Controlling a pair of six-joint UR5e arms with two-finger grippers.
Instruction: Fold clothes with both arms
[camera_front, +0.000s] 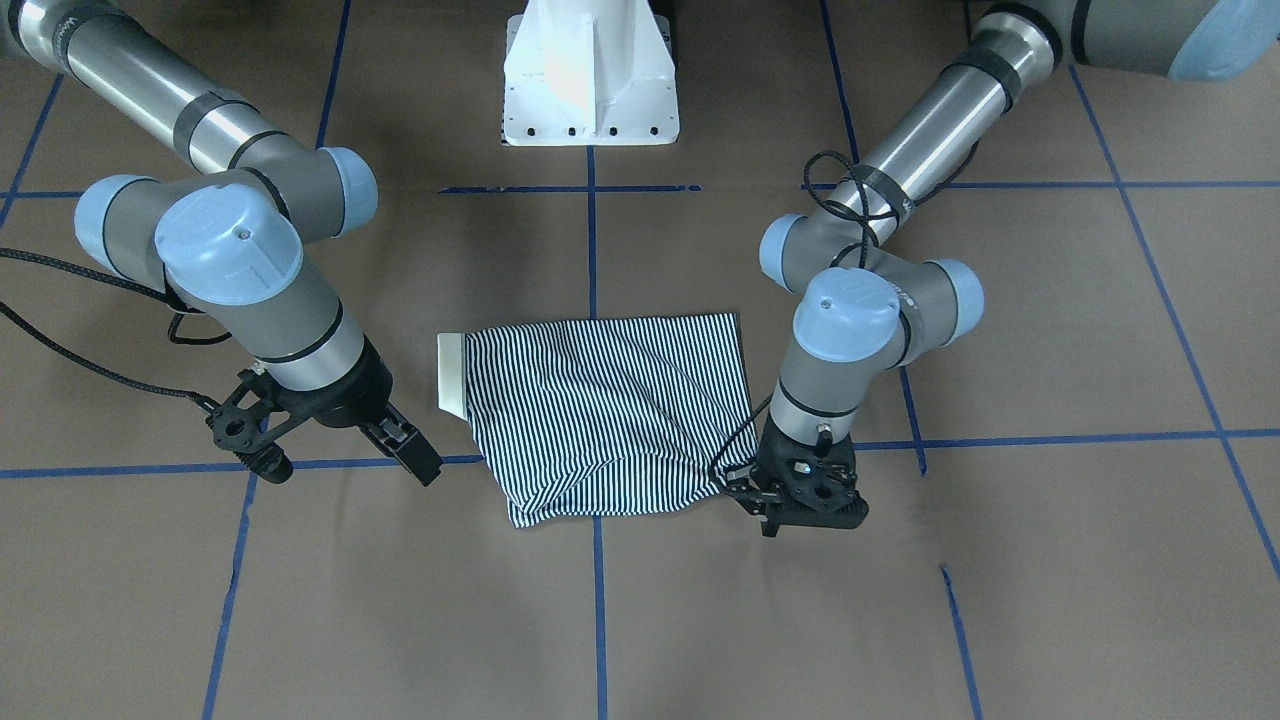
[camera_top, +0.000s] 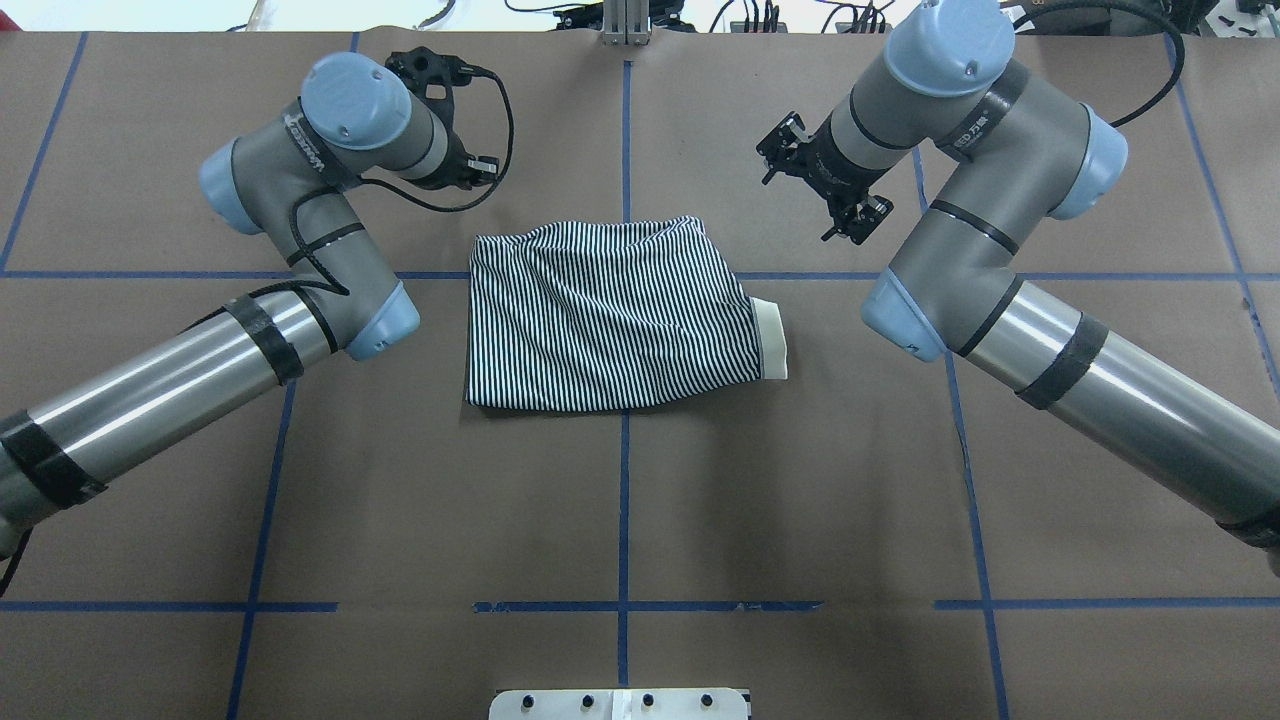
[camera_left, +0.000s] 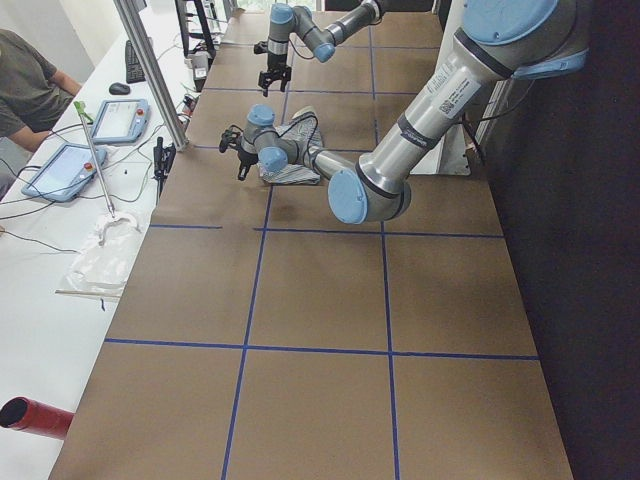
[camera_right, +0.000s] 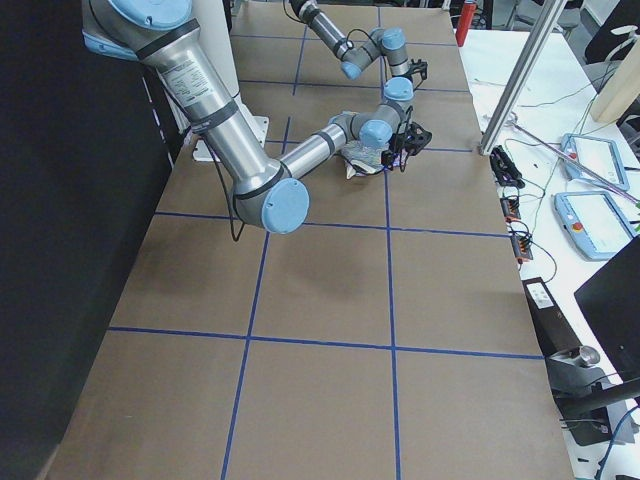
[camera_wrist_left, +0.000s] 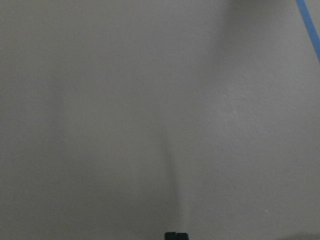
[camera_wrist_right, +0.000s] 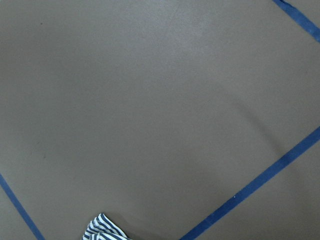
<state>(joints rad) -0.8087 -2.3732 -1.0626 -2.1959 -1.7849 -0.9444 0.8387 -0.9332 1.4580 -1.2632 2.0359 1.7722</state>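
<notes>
**Front-facing view.** A striped polo shirt (camera_front: 600, 410) lies folded into a rough rectangle at frame centre on the brown counter (camera_front: 1000, 600). Its cream collar (camera_front: 450, 375) pokes out at the shirt's left edge. Right of centre, the left tool (camera_front: 772, 518) points down just beside the shirt's lower right corner, off the cloth. Left of centre, the right tool (camera_front: 420, 462) angles down toward the shirt's lower left and stands apart from it. Its fingers are spread wide open. A white pedestal (camera_front: 588, 80) stands at top centre.

**Overhead view.** The shirt is at centre with the collar at its right edge. One tool sits off each upper corner of the cloth, and both are clear of it.

**Side views.** The shirt is small and far off between the two wrists. The tools are too small to read. A person (camera_left: 30, 80) sits at the upper left of the left-side view.

**Left wrist view.** Two black fingertips (camera_wrist_left: 176, 235) are pressed together at bottom centre with nothing between them. The rest is bare counter, with blue tape (camera_wrist_left: 310, 25) at upper right.

**Right wrist view.** No fingertips show. A scrap of striped cloth sits at the bottom edge, left of centre, and tape lines cross the counter.
</notes>
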